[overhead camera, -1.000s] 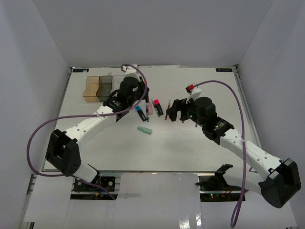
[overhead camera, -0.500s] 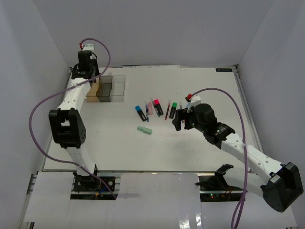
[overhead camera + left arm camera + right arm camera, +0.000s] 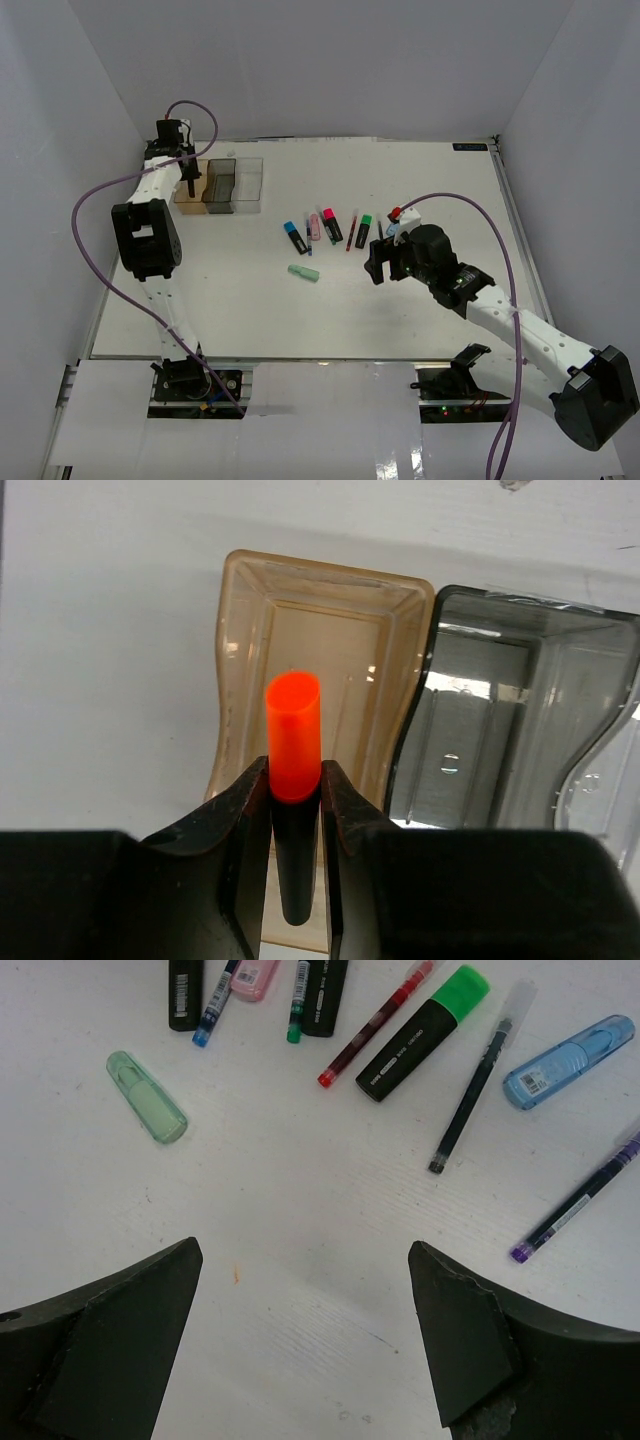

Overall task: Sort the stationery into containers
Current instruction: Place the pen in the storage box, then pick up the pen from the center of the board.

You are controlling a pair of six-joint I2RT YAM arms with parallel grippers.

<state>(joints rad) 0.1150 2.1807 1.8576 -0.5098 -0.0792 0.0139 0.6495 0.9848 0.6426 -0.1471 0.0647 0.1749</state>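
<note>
The amber bin (image 3: 330,630) and grey bin (image 3: 480,730) are glossy translucent plastic, as is the mint piece (image 3: 147,1097). The highlighter (image 3: 293,730) cap is smooth plastic; the table (image 3: 300,1250) matt, faintly grained.

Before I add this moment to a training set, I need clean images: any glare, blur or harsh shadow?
Left wrist: white glints on the grey bin walls, orange-capped highlighter in focus. Right wrist: green highlighter crisp, near fingers dark and featureless. Top external: even light, faint shadows, no blur.
</note>
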